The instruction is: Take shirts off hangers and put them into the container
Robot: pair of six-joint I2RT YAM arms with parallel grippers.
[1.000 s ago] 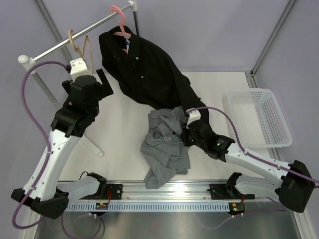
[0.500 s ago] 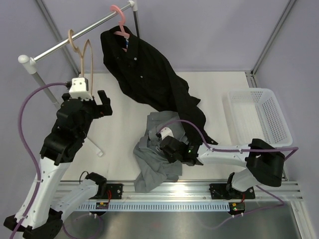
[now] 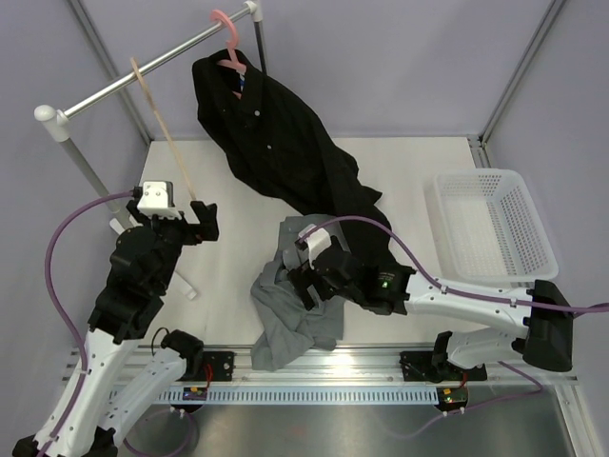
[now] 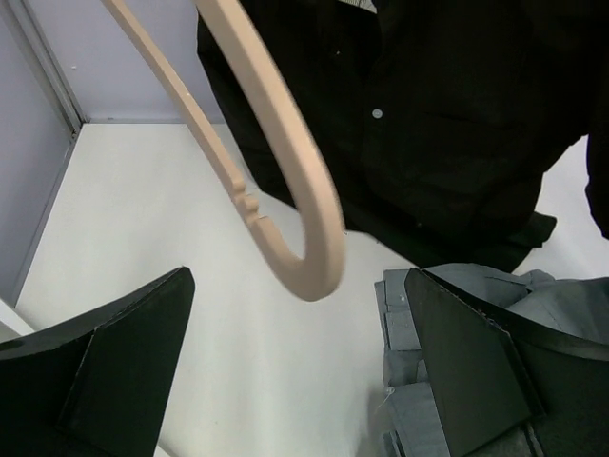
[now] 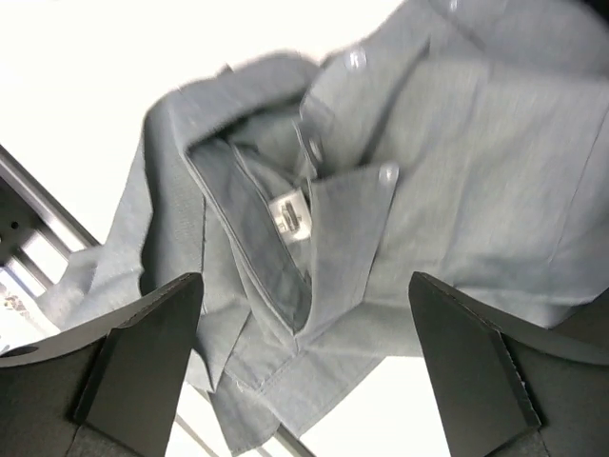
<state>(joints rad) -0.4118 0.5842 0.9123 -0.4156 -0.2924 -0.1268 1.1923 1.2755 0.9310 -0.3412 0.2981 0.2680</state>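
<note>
Release: right gripper [image 5: 304, 286], jaws newly spread, hovers directly above the dropped grey shirt [image 5: 457, 171], not yet in the container [image 3: 481, 175]; left gripper [image 4: 297, 286] likewise agape.

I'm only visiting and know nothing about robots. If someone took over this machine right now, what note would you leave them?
Left hand: open, empty, by the end of the bare beige hanger on the rail.
Right hand: open, empty, just above the grey shirt, crumpled on the table.
Black shirt: on the pink hanger, tail draped onto the table.
White basket: at the right, no shirt inside.
Done: grey shirt off a hanger.
Left: basket the grey shirt; unhang and basket the black one.
</note>
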